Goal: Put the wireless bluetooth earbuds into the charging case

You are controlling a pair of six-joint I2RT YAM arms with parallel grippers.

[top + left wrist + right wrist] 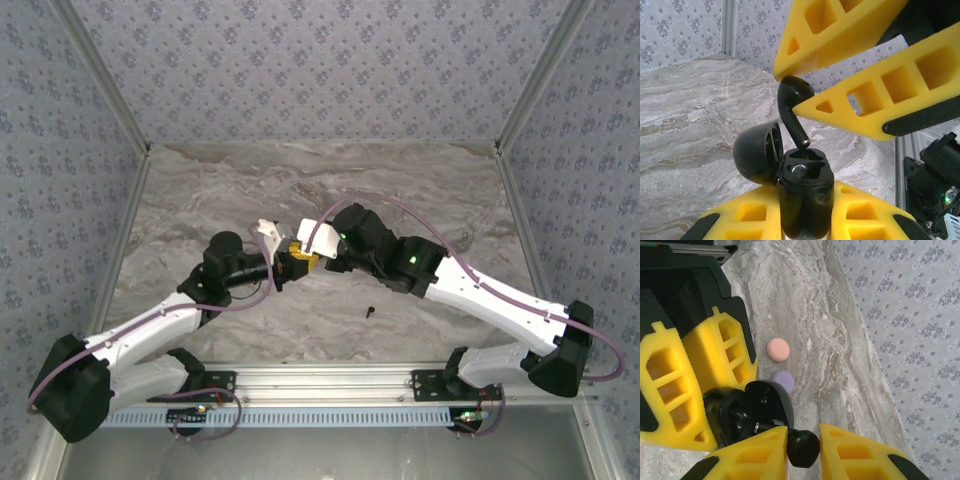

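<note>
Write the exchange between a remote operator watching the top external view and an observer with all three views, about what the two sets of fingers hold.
Operator: The fingers meet mid-table. What does the left arm have?
Observer: The left fingers clamp the black charging case upright, its lid swung open.
Operator: And the right arm?
Observer: The right fingers pinch a black earbud by its head, the stem pointing down, its tip right at the mouth of the case.

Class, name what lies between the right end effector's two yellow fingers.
A black earbud, pinched by its head, stem pointing down at the open charging case. The left wrist view shows this clearly.
</note>
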